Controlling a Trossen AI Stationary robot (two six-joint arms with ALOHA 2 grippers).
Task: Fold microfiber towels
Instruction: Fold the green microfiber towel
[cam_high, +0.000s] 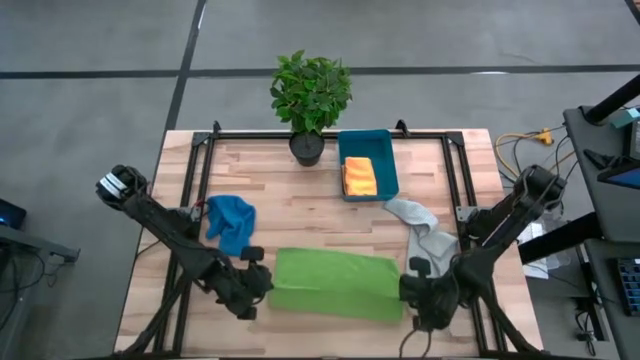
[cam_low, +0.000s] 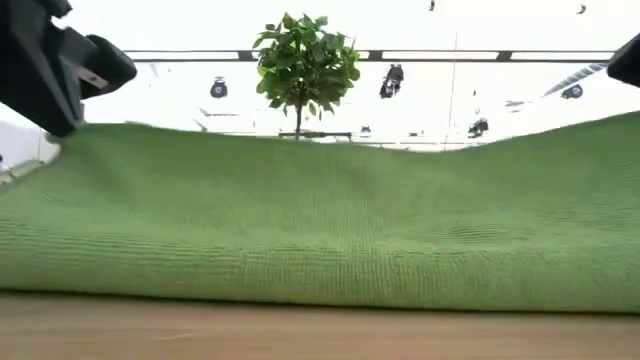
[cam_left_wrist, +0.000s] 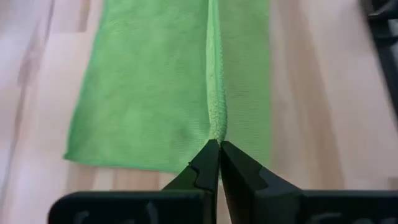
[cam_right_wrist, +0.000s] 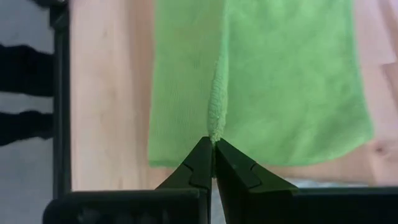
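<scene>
Green towel (cam_high: 335, 283) lies near-centre on the table (cam_high: 300, 205), light, limp, sagging between grips. Left gripper (cam_left_wrist: 219, 155) and right gripper (cam_right_wrist: 213, 151) pinch its end edges, jaws fully closed.

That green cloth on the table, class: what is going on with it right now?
Both arms are folding the lime green towel. The left claw and the right claw are each shut on an edge of it, one at each end, lifting that edge above the wooden table. The blue towel and grey towel lie crumpled behind; the orange towel sits in the teal bin.
</scene>
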